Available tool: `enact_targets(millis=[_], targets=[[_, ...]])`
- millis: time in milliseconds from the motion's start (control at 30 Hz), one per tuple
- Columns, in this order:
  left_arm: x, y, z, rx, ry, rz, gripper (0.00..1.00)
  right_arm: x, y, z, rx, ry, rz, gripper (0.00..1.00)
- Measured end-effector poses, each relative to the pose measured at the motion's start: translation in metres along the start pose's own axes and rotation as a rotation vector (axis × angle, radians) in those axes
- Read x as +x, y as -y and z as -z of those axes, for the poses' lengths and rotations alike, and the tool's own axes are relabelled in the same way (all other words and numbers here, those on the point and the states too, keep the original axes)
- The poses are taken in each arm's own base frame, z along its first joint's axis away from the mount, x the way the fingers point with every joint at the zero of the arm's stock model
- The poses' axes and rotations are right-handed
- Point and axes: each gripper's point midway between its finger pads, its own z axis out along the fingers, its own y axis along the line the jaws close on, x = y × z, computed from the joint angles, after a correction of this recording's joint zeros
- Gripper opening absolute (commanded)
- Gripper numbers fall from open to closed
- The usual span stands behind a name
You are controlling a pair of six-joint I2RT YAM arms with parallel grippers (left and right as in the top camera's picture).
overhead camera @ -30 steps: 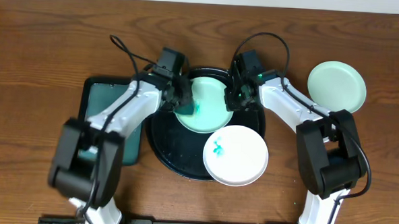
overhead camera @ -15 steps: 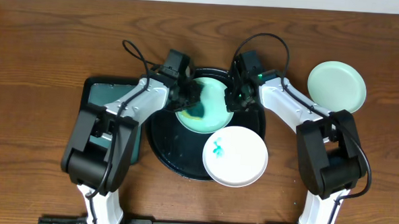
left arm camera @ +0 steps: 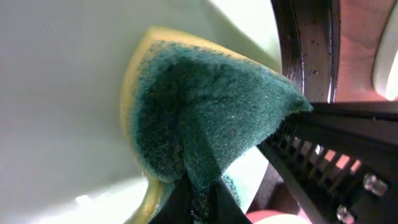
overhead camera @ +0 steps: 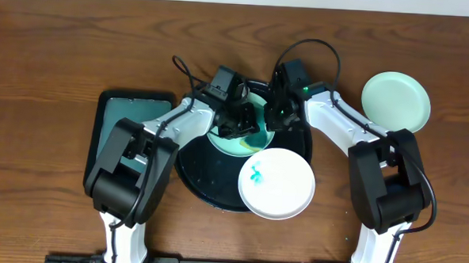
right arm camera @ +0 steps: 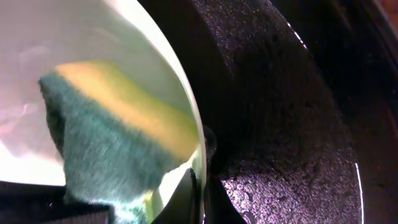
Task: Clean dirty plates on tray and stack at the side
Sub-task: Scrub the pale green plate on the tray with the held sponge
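My left gripper [left arm camera: 198, 202] is pinched tight on the green-and-yellow sponge [left arm camera: 205, 118], folding it and pressing its yellow face onto the mint-green plate [left arm camera: 62, 93]. That plate sits at the back of the round black tray [overhead camera: 201, 170]. My right gripper [right arm camera: 200, 193] is nearly closed, its fingers nipping the plate's right rim just above the tray floor. From overhead both wrists cover most of this plate, so I can't tell whether any smear lies under the sponge.

The white plate [overhead camera: 277, 182] rests on the tray's front right edge, overhanging the rim, with a teal smear [overhead camera: 256, 174] left of its centre. A second mint-green plate [overhead camera: 395, 100] lies apart on the table [overhead camera: 48, 44], far right. The rectangular tray [overhead camera: 132, 111] is just left of the round one.
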Motion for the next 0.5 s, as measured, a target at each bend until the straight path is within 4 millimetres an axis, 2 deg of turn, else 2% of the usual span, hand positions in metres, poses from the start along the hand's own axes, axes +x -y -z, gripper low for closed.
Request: enact_targets(millis=[267,500], targets=[[-0.035,-0.005,-0.001,-0.104,0.212,-0.048,0.07,0.002,0.001,0.000,0.003,-0.009,-0.020,0.02],[-0.044,-0.022,0.010,-0.290,0.309,-0.126,0.07,0.003,-0.001,0.001,-0.001,-0.016,-0.021,0.01]])
